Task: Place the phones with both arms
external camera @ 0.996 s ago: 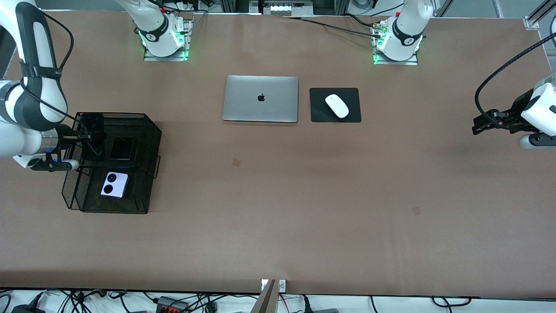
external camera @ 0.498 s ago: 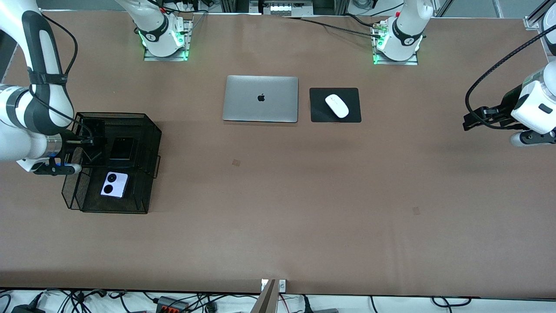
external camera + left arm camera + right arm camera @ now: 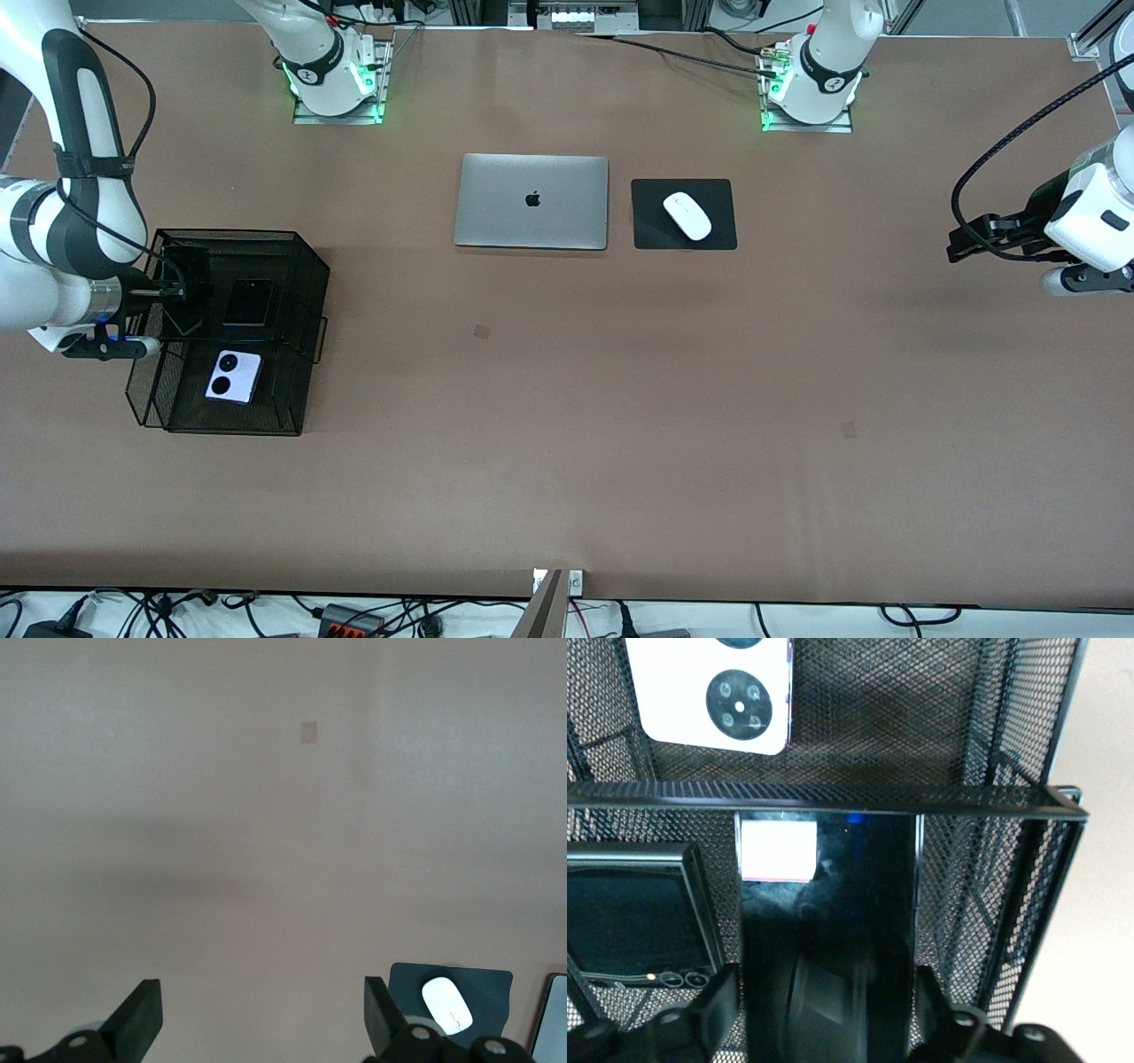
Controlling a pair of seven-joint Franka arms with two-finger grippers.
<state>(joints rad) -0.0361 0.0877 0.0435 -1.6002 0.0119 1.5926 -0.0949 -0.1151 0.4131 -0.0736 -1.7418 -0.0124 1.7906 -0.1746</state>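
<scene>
My right gripper [image 3: 183,289] is over the black mesh basket [image 3: 306,266], opening around the long slim black slab phone [image 3: 188,292], which hangs tilted into the basket. In the right wrist view the slab [image 3: 826,930] fills the gap between the gripper [image 3: 824,997] fingers. The squarish black phone [image 3: 248,302] lies in the basket beside the slab and also shows in the right wrist view [image 3: 633,912]. The lilac-white phone [image 3: 234,377] with two black circles lies in the basket's nearer part [image 3: 713,691]. My left gripper [image 3: 959,241] is open and empty over bare table [image 3: 263,1019].
A closed silver laptop [image 3: 532,201] and a white mouse [image 3: 687,215] on a black pad [image 3: 647,232] lie mid-table near the bases. The mouse [image 3: 446,1005] also shows in the left wrist view. The basket has a mesh divider [image 3: 833,797] and tall walls.
My right gripper has come down a little with the slab, still over the basket. My left gripper has moved slightly toward the bases.
</scene>
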